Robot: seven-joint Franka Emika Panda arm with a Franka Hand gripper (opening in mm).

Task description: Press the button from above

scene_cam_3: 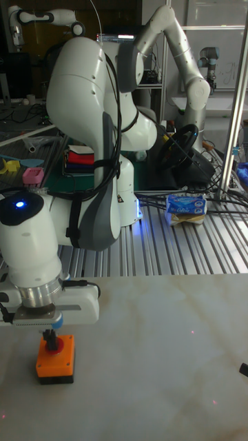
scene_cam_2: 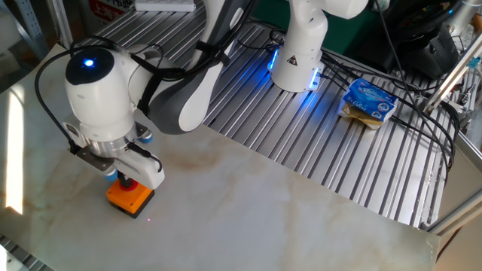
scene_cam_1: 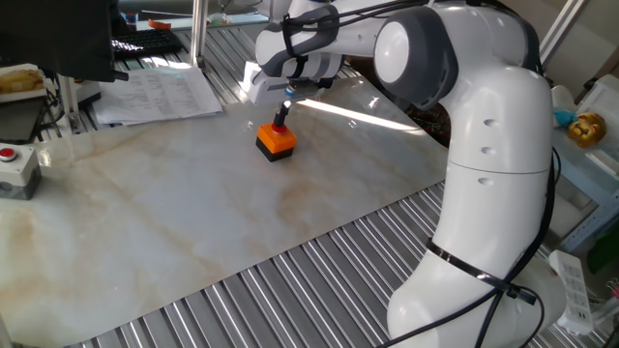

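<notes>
One fixed view, left to right. Far left edge of the table (scene_cam_1: 145, 222): grey box with a red button (scene_cam_1: 10, 164), well apart from the work area. Behind it, a sheet of printed paper (scene_cam_1: 164, 92) on the slatted surface. Centre-left: the button (scene_cam_1: 280, 125), a small red cap on an orange box (scene_cam_1: 276, 141) with a black base, standing upright on the marble-patterned tabletop. The gripper (scene_cam_1: 284, 108) hangs directly over it, pointing down; the dark fingertips reach down to the red cap and appear to touch it from above. Right of that, the white arm's body fills the frame.

The other fixed view: orange box (scene_cam_2: 129, 197) near the lower left corner of the table (scene_cam_2: 286, 203), gripper (scene_cam_2: 123, 178) over it, red cap (scene_cam_2: 129, 184) partly hidden under the hand. A blue snack packet (scene_cam_2: 369, 102) lies far right on the slats.

Tall fixed view: gripper (scene_cam_3: 49, 335) vertical over the box (scene_cam_3: 56, 360); the fingertip sits at the left side of the red cap (scene_cam_3: 60, 342).

Finger opening: shut. No view shows a gap. Nothing is grasped; contact is only on the top of the button.
</notes>
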